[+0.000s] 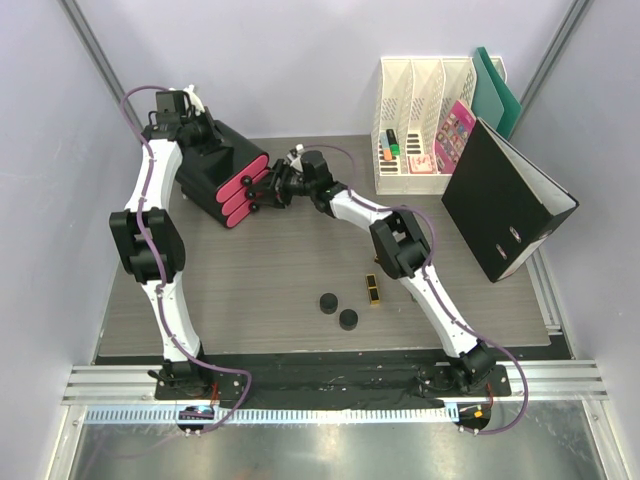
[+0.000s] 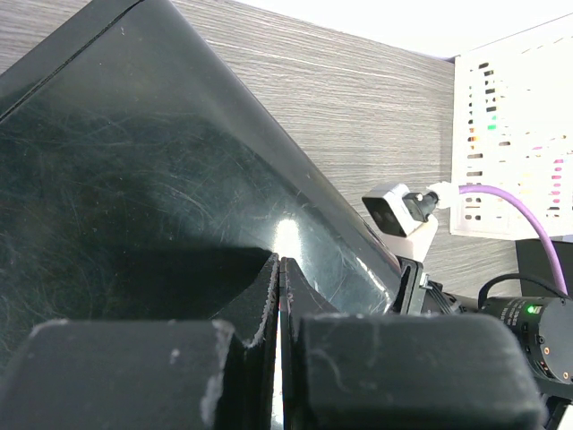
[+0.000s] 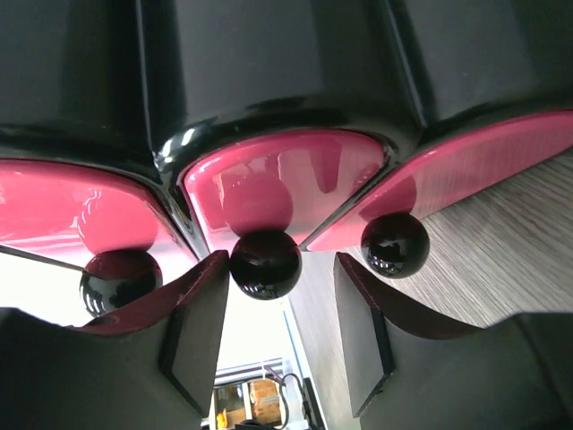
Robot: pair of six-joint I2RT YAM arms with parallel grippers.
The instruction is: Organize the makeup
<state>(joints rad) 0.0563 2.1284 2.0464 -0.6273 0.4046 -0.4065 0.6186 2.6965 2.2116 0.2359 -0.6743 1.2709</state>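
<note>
Two black compacts (image 1: 328, 303) and a black-and-gold case (image 1: 373, 291) close together on grey wood-grain desk (image 1: 250, 280), lilac walls (image 1: 300, 60) around. Left tool (image 2: 279, 264) pressed together against black box (image 2: 134, 179); right tool (image 3: 279, 269) spread around middle drawer knob (image 3: 265, 262).

Black compact (image 1: 328, 303), second compact (image 1: 348, 320), black-and-gold case (image 1: 373, 290) lie close together

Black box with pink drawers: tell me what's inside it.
Only its three pink drawer fronts and black knobs show, the right claw open around the middle knob. The drawers' contents are covered.
</note>
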